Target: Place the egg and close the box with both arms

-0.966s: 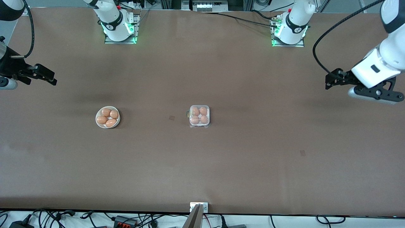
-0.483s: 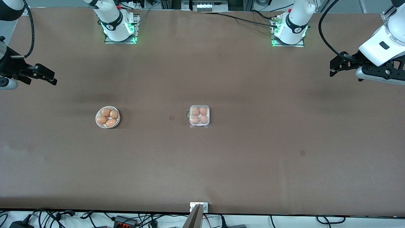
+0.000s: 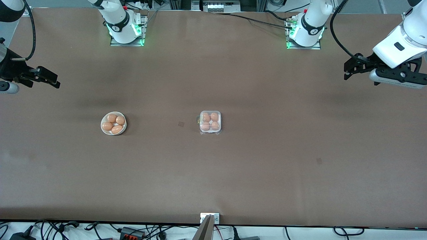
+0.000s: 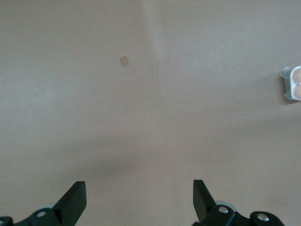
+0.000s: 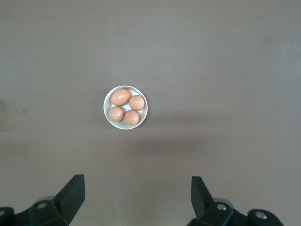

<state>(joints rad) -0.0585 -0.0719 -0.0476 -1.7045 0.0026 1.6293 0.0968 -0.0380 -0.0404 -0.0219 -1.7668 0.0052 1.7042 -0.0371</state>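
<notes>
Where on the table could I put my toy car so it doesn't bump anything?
Nearly anywhere. The brown table lies bare nearer the front camera than the round white bowl of eggs and the small clear-lidded egg box, and between those two. Avoid the ends, where the open right gripper and left gripper hang.

Both arms are pulled way out to the table ends. The left gripper [image 3: 347, 69] hangs at about 3 o'clock in the front view, fingers [image 4: 75, 200] spread wide, nothing in them. The right gripper [image 3: 53, 80] sits out at 9 o'clock, fingers [image 5: 73, 193] also wide apart and empty, pointing straight down at the table.
</notes>
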